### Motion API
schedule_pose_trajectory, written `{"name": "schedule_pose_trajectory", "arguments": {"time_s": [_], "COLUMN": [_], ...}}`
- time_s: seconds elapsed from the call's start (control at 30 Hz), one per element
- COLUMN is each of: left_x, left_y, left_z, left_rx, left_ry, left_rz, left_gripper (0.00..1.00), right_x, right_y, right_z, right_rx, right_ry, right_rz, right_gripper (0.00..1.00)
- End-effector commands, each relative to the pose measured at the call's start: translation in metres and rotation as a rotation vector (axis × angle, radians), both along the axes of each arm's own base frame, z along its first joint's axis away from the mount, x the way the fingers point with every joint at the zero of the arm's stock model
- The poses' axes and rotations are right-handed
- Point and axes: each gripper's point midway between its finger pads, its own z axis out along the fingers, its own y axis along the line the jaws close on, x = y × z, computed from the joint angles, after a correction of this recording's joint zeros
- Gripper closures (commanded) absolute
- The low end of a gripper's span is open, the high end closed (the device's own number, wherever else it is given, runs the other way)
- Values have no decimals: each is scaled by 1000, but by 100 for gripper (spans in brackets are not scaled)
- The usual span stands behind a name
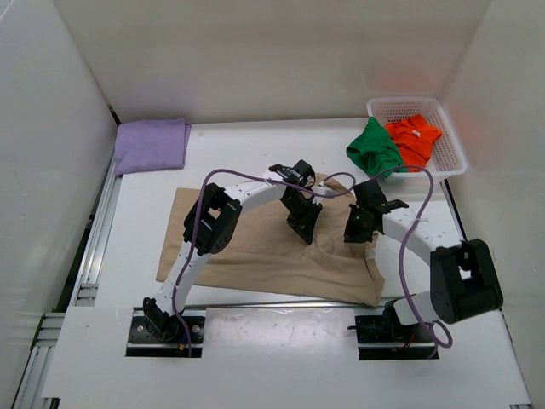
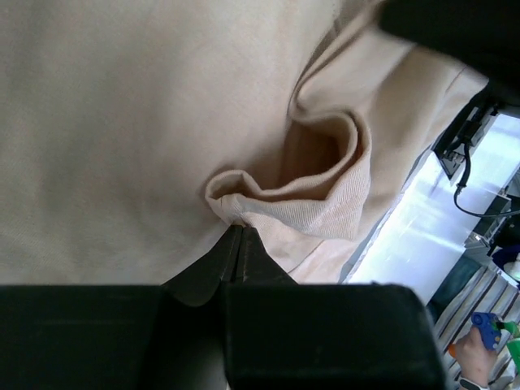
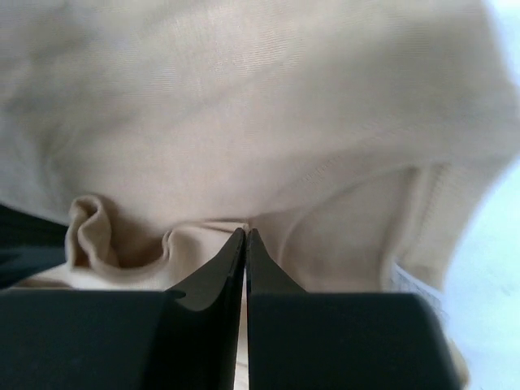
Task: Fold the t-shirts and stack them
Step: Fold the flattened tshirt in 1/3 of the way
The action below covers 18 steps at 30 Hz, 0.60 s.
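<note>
Closest to the lens: black tips of the left gripper [image 2: 237, 237], clamped tight on a raised pucker of the tan beige cloth t-shirt [image 2: 122, 122], with a ribbed edge curling just beyond. Same story at the right gripper [image 3: 245, 237]: shut hard, pinching a small ruck of the same tan fabric, nothing else in the bite.

Looks like the smoothing stage before a fold. Both pinches set side by side in the shirt's right-hand half, with the garment itself spread mostly flat across the middle of the table, near edge close to the arm bases. Calls next, at a guess, for letting go of both pinches and taking a fresh grip, the cloth staying flat on the table. Risk of a crooked crease from an uneven pull, or a slip from so thin a bite.

Elsewhere on the job:
- Neat lavender purple t-shirt [image 1: 152, 145] parked at the far left corner, well apart and apparently folded.
- Crumpled green t-shirt [image 1: 373, 149] spilling over the rim of the white plastic lattice basket [image 1: 453, 145] at far right.
- Bright orange-red t-shirt [image 1: 413, 138] bunched inside, touching the green one.

So probably one done, one in hand, two waiting.

Underneath it all, smooth white tabletop [image 1: 255, 158], aluminium rails [image 1: 92, 256] along the left side, plain white walls [image 1: 255, 51] boxing in three sides.
</note>
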Motion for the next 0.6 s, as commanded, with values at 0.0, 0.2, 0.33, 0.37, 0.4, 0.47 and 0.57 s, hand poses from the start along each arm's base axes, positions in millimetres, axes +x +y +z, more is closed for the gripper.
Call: {"name": "schedule_pose_trajectory", "arguments": {"time_s": [0.0, 0.2, 0.33, 0.37, 0.4, 0.47, 0.57], "left_x": [5, 15, 21, 24, 26, 26, 30], "left_y": [-7, -3, 3, 5, 6, 9, 12], "left_z": [28, 36, 35, 37, 36, 32, 29], "left_rx": [-50, -27, 6, 17, 24, 42, 64], "left_ry": [-75, -142, -189, -213, -219, -224, -245], "left_rz": [-12, 7, 25, 33, 36, 40, 50], "left_gripper": [90, 90, 90, 90, 90, 90, 90], "right_x": [7, 10, 16, 20, 22, 28, 30], "right_y": [-18, -39, -59, -58, -60, -62, -67], "right_z": [28, 34, 23, 24, 21, 21, 14], "right_rx": [-54, -101, -145, -140, -142, -141, -163], "right_ry": [-86, -123, -95, -111, -105, -111, -86], "right_rz": [-48, -104, -169, -171, -181, -191, -195], "right_gripper": [98, 98, 100, 100, 100, 100, 100]}}
